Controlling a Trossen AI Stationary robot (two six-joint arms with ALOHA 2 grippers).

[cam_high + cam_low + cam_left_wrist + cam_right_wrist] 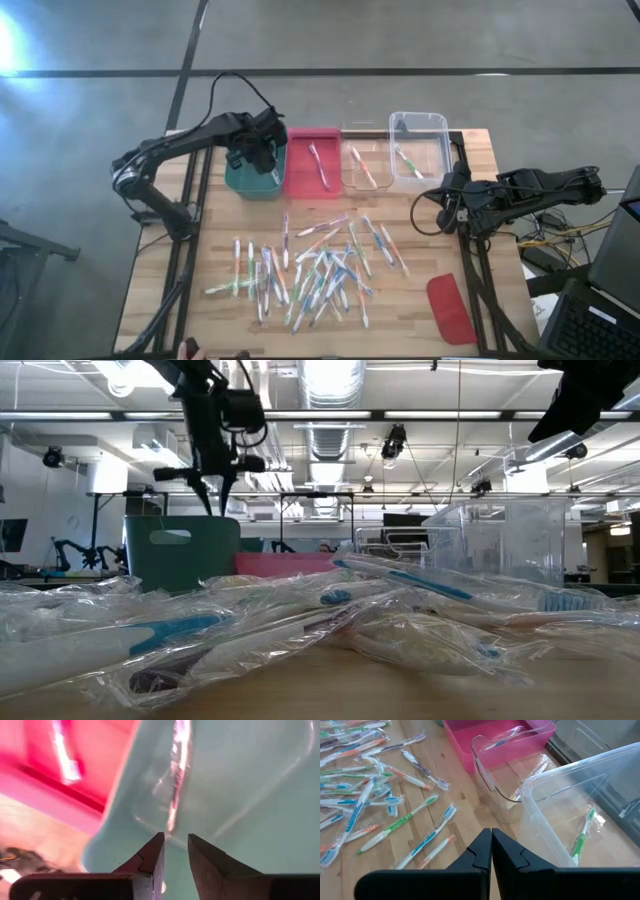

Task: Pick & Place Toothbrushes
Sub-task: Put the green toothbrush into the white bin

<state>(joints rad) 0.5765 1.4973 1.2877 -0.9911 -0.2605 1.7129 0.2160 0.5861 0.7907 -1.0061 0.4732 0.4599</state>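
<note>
1. Bins stand in a row along the table's far edge, one beside the next: from the left, a teal plastic bin (250, 180), a pink plastic bin (300, 170), a small clear tub (362, 168) and a larger clear tub (420, 150). Each seems to take one colour of brush.
2. The left gripper (175, 842) hangs over the teal plastic bin with its fingers a little apart. A wrapped toothbrush (175, 795) lies just beyond the tips; whether the fingers pinch its wrapper or have let go, I cannot tell. By my reading this is the drop-off step.
3. The pink plastic bin holds one wrapped brush (320, 165), the small clear tub another, and the larger clear tub a green-handled brush (581, 837).
4. The loose pile of wrapped toothbrushes (310, 265) lies spread over the middle of the wooden table (470, 225), well apart from the bins, so most of the sorting remains.
5. A flat red lid (450, 308) lies near the table's front right corner, clear of the pile.
6. The right gripper (491, 837) waits at the right edge, fingers closed on nothing, leaving the pile open to the left arm.
</note>
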